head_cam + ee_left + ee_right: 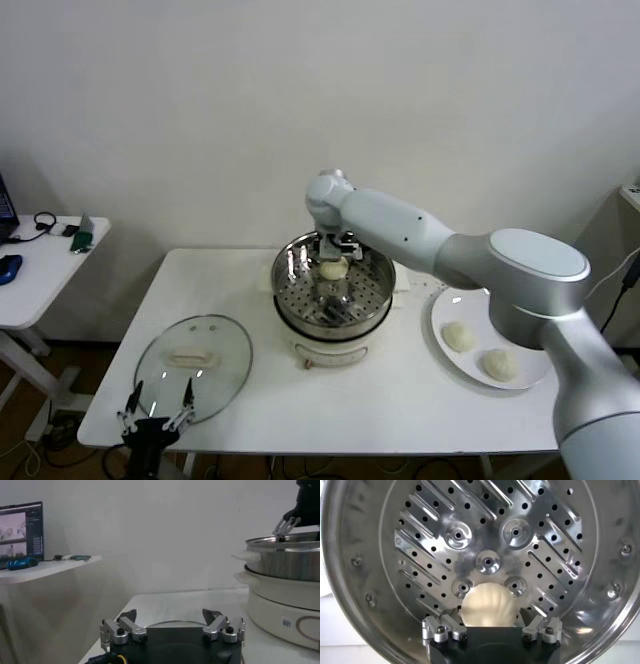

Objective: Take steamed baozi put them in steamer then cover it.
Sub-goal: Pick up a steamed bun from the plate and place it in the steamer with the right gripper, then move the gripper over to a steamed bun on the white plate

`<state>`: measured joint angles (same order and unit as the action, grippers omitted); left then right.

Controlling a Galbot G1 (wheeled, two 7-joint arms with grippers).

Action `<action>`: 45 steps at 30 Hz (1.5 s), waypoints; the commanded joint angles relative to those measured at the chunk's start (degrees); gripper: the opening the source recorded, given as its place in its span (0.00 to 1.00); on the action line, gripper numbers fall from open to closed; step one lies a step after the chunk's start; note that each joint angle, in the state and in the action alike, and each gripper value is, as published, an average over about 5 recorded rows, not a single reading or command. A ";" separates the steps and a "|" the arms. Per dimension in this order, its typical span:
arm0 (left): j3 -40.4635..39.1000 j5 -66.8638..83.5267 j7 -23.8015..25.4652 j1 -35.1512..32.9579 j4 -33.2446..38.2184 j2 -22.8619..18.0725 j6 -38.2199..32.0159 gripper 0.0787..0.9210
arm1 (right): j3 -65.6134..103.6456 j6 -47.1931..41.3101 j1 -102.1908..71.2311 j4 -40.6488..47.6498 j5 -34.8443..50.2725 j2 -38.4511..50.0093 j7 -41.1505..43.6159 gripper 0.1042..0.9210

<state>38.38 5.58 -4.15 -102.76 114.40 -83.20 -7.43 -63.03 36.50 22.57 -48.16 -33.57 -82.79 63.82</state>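
Observation:
The steamer (300,285) stands mid-table, a shiny perforated basket on a white pot base. My right gripper (333,258) hangs inside it over the far part of the floor. In the right wrist view the right gripper (487,614) is open, its jaws wide on either side of one cream baozi (487,605) lying on the steamer's perforated floor (485,535). That baozi also shows in the head view (332,270). Two more baozi (459,337) (499,365) lie on the plate. The cover (215,350) lies flat at the front left. My left gripper (158,408) is open and empty just in front of the cover.
The white plate (450,305) sits right of the steamer near the table's right edge. A low side table (50,255) with small items stands to the far left. The left wrist view shows the steamer wall (285,562) and the cover's rim (165,623).

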 commanded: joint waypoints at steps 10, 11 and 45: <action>-0.38 -0.07 -0.16 -0.16 0.70 0.02 0.48 0.88 | -8.77 -15.30 13.35 -14.59 24.31 16.28 -4.35 0.88; -0.42 -0.08 -0.16 -0.20 0.82 0.05 0.52 0.88 | -11.46 -19.26 14.87 -15.99 28.43 18.75 -7.02 0.88; -0.85 -1.69 -0.64 -1.06 2.12 -1.56 1.79 0.88 | -16.21 -45.80 -2.79 -16.41 48.21 45.42 -4.45 0.88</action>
<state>37.51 4.46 -4.79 -103.82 116.33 -84.42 -5.75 -79.97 -8.22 24.49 -66.88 15.54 -39.19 59.31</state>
